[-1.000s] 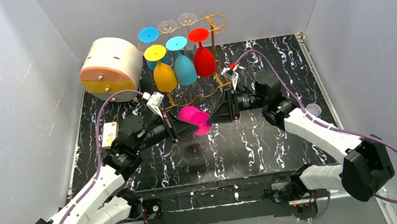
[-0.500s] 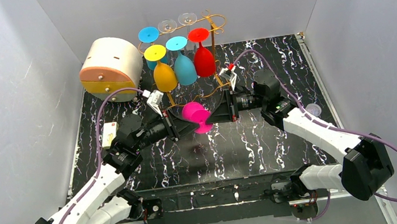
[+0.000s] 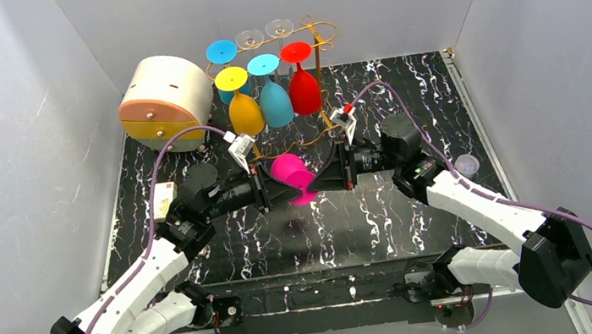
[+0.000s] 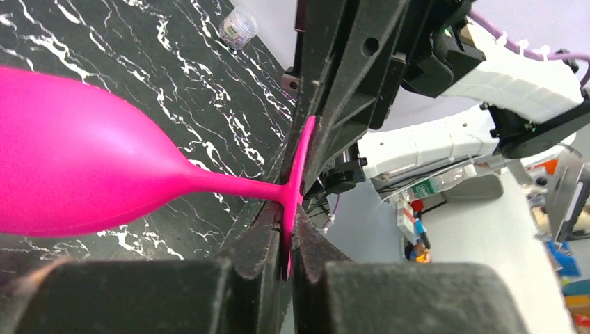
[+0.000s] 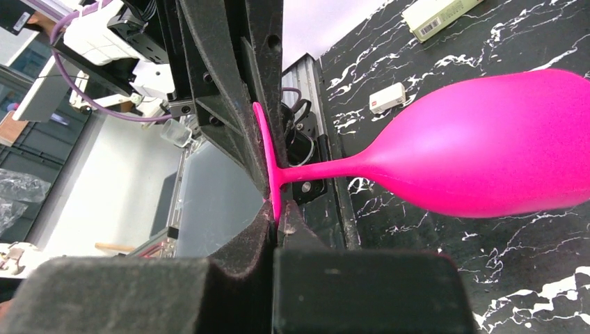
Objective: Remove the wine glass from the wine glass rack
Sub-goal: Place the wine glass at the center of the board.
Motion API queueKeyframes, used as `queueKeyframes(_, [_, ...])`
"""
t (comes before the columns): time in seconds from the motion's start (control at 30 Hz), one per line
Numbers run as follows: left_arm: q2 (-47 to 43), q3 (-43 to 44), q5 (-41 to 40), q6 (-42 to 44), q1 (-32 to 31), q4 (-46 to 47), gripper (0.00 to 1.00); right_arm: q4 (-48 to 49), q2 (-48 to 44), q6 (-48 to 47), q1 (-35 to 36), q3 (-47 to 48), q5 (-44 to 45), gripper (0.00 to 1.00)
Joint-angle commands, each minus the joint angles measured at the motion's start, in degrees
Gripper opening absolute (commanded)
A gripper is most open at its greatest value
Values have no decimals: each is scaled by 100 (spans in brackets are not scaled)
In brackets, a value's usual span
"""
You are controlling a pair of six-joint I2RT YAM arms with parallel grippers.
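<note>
The pink wine glass hangs sideways above the tabletop, apart from the rack. The left tool and the right tool — each is pinched tight on its foot

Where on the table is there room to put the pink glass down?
The pink glass probably fits best on the bare table in front, between the left arm and right arm. Also free: back right, between the rack and the right wall. Crowded: back left, with rack, hanging glasses and round drawer box.
</note>
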Motion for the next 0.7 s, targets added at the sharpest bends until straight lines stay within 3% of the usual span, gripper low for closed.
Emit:
queueKeyframes(0.0, [-240, 22, -81, 176, -19, 51, 0, 366, -95, -169, 118, 65, -112, 1])
queueKeyframes(0.23, [-365, -162, -106, 399, -19, 14, 0, 548, -155, -193, 123, 25, 16, 1])
queueKeyframes(0.27, [-371, -146, -176, 415, -16, -79, 4, 538, -187, -237, 118, 17, 76, 1])
queueKeyframes(0.33, [-315, -13, -241, 495, -18, -483, 27, 528, -268, -316, 121, -22, 227, 1])
queueKeyframes(0.43, [-248, 63, -110, 494, -15, -619, 45, 567, -343, -339, 121, -98, 303, 1])
queueKeyframes(0.5, [-284, 52, -195, 421, -18, -576, 38, 570, -343, -335, 121, -127, 287, 1])
queueKeyframes(0.6, [-335, 16, -347, 319, -19, -418, 11, 580, -302, -318, 119, -123, 198, 1])
queueKeyframes(0.67, [-310, -10, -353, 230, -18, -204, 1, 587, -300, -302, 123, -127, 127, 1])
